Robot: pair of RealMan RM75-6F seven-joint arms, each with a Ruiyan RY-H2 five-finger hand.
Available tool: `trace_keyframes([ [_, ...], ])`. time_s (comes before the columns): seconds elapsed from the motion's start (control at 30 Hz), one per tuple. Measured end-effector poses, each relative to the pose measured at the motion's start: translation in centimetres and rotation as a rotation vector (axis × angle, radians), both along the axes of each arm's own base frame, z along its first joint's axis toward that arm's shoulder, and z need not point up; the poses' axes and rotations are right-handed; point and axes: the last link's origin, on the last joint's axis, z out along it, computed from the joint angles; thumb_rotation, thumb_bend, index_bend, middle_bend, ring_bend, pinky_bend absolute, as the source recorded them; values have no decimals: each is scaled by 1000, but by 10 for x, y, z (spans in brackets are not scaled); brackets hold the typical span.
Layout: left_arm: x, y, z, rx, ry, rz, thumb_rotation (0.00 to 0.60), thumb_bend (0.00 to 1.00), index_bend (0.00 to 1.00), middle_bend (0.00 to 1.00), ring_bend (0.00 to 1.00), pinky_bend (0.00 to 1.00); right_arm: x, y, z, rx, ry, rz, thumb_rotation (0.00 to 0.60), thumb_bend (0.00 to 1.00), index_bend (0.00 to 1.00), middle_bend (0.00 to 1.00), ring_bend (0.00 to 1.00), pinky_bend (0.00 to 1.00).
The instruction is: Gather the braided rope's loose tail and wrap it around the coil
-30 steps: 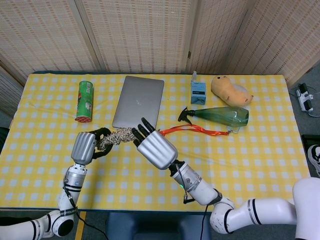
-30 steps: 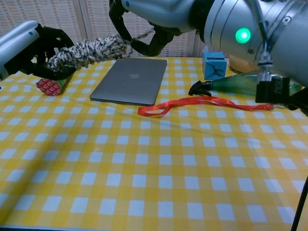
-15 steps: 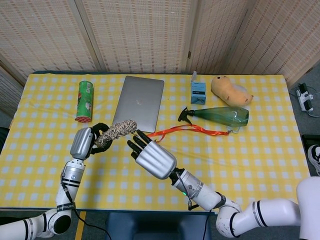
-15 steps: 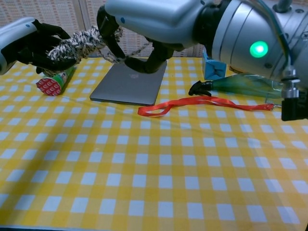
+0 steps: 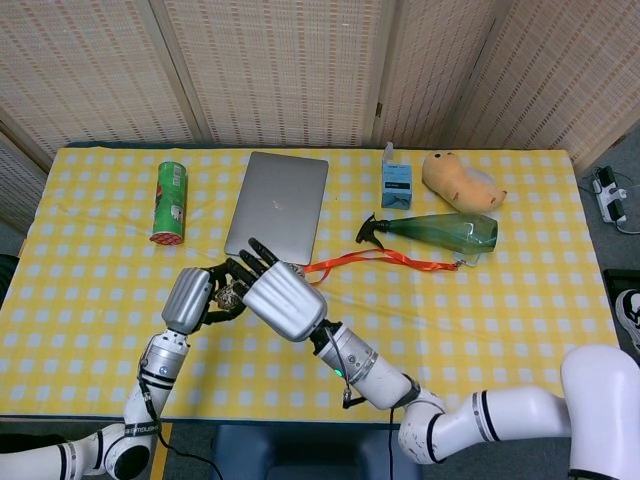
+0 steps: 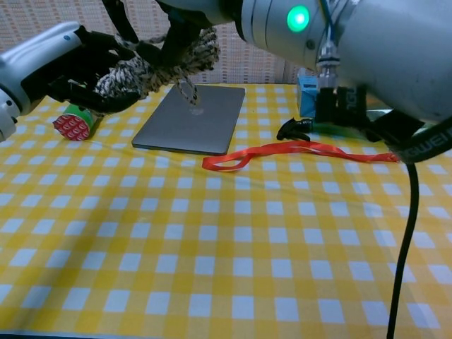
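I'm holding the braided rope coil [image 6: 152,69] above the yellow checked table [image 5: 500,300], near the laptop [image 5: 277,206]: my right hand [image 5: 275,298] is curling its fingers over it, my left hand [image 5: 192,297] is clamping its end.

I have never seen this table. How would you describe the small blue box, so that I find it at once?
Look at the far edge of the yellow checked table, right of the closed grey laptop. The small blue box stands there, just left of the tan plush toy and behind the green spray bottle that lies on its side. It is the only blue thing, and the only box-shaped one.
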Motion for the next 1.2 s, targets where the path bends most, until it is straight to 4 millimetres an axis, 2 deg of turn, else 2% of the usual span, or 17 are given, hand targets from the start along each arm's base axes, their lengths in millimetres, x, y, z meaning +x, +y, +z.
trace_keyframes([
  [0.27,-1,-10,-2,-43,-54,-66,600,776,828,770,701,801,-5,-14,7,18,-64,-54,600,518,684,237,226,160],
  [0.63,-6,-13,-3,-96,-151,-126,600,776,831,770,700,801,-27,-38,24,41,-154,-150,600,517,683,241,235,160],
  [0.97,-4,-16,1,-198,-293,-153,600,776,831,770,702,801,-45,-50,22,92,-190,-209,600,517,672,244,239,160],
  [1.2,0,-15,6,-268,-395,-138,600,777,830,770,704,801,-58,-46,14,151,-190,-206,600,517,640,244,237,160],
])
